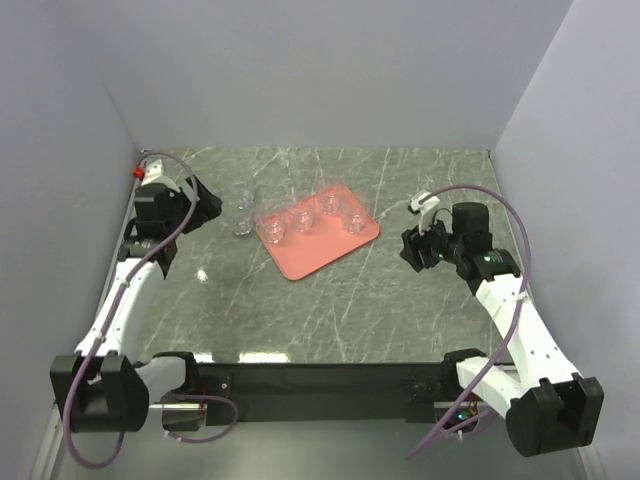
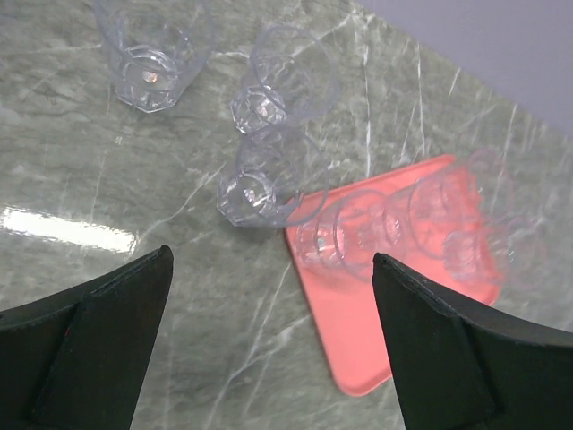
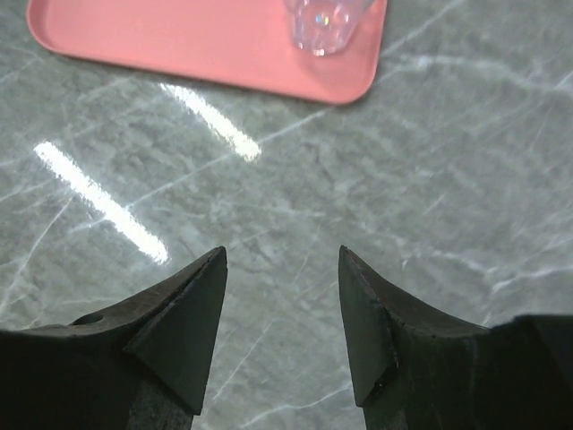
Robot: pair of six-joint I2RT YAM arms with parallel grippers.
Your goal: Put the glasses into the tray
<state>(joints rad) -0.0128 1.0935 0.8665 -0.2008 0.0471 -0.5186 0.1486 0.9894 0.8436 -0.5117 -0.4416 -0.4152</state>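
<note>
The salmon-pink tray (image 1: 322, 255) lies mid-table with several clear glasses on it, among them one at its left end (image 1: 276, 229) and one at its right end (image 1: 353, 222). More glasses (image 1: 243, 225) stand on the marble just left of the tray. In the left wrist view three glasses (image 2: 264, 179) sit on the table beside the tray (image 2: 376, 340). My left gripper (image 2: 273, 260) hangs open and empty, short of them. My right gripper (image 3: 282, 260) is open over bare marble to the right of the tray (image 3: 179, 36). One glass (image 3: 324, 22) shows on the tray in its view.
Grey walls close in the table at the back and both sides. The left arm (image 1: 130, 290) reaches along the left wall and the right arm (image 1: 510, 300) along the right side. Bright light streaks (image 3: 98, 202) reflect off the marble.
</note>
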